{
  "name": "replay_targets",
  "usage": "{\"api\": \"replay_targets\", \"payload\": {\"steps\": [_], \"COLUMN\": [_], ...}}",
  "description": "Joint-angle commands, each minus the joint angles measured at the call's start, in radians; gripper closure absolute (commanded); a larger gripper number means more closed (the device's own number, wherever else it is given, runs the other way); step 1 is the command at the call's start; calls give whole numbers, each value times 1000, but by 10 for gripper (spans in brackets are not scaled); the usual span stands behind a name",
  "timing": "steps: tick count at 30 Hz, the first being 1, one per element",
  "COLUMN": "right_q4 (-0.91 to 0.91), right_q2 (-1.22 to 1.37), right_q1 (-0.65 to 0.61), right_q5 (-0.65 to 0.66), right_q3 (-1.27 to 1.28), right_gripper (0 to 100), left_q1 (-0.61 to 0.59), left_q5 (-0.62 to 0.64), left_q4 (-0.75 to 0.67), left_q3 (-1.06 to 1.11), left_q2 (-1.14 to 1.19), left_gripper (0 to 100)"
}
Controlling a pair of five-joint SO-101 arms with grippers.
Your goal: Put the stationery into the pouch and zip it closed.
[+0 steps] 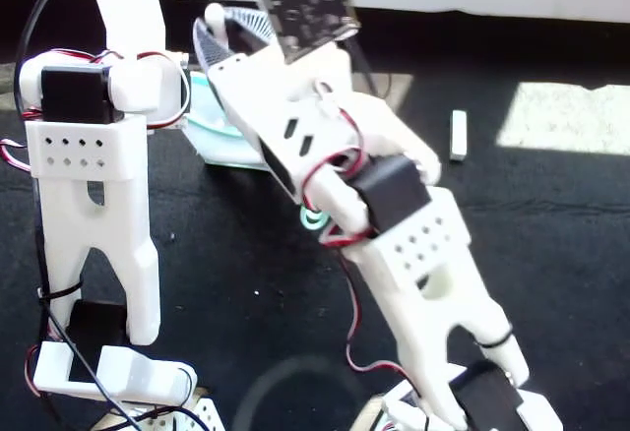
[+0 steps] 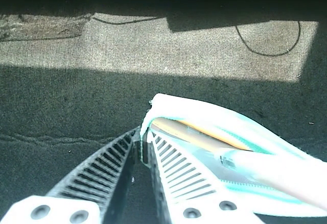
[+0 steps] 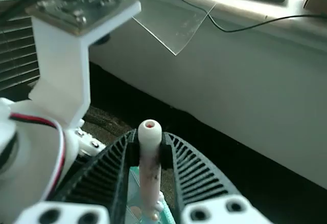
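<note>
Dark, carpet-like bench with a sunlit strip across it, and a white wall behind. The pouch (white, teal zip edging) lies open at the far side, a yellow pencil inside. The left hand pinches its lip. The right hand is clamped around a white pen, whose lower end is at the pouch mouth.

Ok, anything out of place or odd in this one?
Only one thing: a small white stick lies alone on the black mat, well apart from the pouch. Otherwise orderly: the left tool pinches the pouch's edge, the right tool grips a white pen.
</note>
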Motion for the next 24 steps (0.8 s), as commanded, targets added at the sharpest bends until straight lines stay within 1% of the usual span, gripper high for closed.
{"api": "replay_targets", "payload": {"steps": [1, 6, 10, 11, 14, 15, 17, 20, 24], "right_q4": [-25, -25, -24, -21, 25, 61, 120, 166, 275], "right_q2": [8, 1, 1, 1, -1, -1, -1, -1, -1], "right_q1": [-5, -4, -5, -7, -7, -7, -7, -5, 19], "right_q5": [-6, -6, -6, -6, -9, -9, -9, -11, -8], "right_q3": [91, 274, 275, 275, 268, 245, 185, 71, -173], "right_gripper": [993, 993, 985, 962, 851, 838, 844, 844, 844], "left_q1": [-5, -5, -4, -2, -2, -4, -7, -7, -5], "left_q5": [3, 3, 3, 3, 3, 3, 3, 3, 3], "left_q4": [14, 14, 14, 14, 14, 14, 15, 15, 15], "left_q3": [10, 10, 10, 10, 10, 10, 10, 10, 10], "left_q2": [45, 45, 45, 45, 45, 45, 45, 45, 45], "left_gripper": [992, 992, 992, 992, 992, 992, 992, 992, 992]}}
